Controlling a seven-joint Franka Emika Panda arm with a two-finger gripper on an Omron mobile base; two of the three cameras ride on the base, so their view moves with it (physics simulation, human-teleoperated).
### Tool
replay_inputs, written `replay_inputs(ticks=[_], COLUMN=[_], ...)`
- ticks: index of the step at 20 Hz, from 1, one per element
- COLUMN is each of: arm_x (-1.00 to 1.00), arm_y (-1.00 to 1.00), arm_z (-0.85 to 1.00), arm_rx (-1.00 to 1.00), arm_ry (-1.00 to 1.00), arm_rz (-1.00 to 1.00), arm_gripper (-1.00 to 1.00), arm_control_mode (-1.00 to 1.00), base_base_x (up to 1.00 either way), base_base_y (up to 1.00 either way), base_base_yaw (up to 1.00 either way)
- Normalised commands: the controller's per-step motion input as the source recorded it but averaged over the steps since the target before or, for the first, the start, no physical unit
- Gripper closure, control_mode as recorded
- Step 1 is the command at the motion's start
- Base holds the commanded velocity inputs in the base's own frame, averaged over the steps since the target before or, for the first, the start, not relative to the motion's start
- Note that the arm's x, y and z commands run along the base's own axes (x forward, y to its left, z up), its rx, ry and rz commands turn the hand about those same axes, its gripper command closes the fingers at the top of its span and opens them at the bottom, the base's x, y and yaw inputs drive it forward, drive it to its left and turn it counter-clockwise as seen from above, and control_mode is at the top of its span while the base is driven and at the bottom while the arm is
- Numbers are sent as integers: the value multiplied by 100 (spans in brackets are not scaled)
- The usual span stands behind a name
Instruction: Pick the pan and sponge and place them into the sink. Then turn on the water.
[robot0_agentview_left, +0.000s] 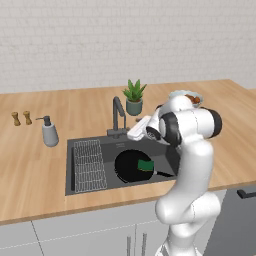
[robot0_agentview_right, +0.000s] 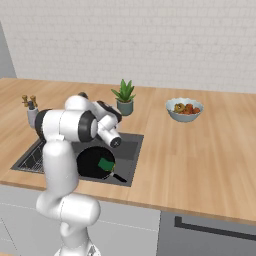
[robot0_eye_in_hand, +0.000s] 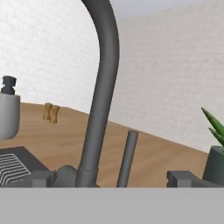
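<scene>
A: Even, bright, flat rendered light; the light wooden countertop shows no glare.

B: Soft shadow inside the dark grey recessed sink. Slightly blurry throughout, and the close dark grey bent faucet looks soft-edged.

The white arm rises, bends forward at the elbow, its claw spread wide and empty.

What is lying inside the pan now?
The sponge, green side up, lies inside the black pan, which sits in the sink. The pan floor under the sponge is covered, so nothing can be said of it.
</scene>
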Motion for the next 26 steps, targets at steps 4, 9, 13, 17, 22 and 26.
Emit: replay_inputs(ticks=[4,9,13,17,22,26], arm_x=[32,25,39,44,40,32], arm_y=[8,17,9,0,0,0], arm_z=[-3,0,0,-1,-12,-16], arm_rx=[0,0,0,0,0,0], arm_ry=[1,7,7,1,0,0], arm_rz=[-5,-6,-5,-5,-6,-12], arm_gripper=[-100,-100,-100,-100,-100,-100], arm_control_mode=[-100,-100,-100,-100,-100,-100], base_base_x=[0,0,0,0,0,0], base_base_y=[0,0,0,0,0,0], base_base_yaw=[0,0,0,0,0,0])
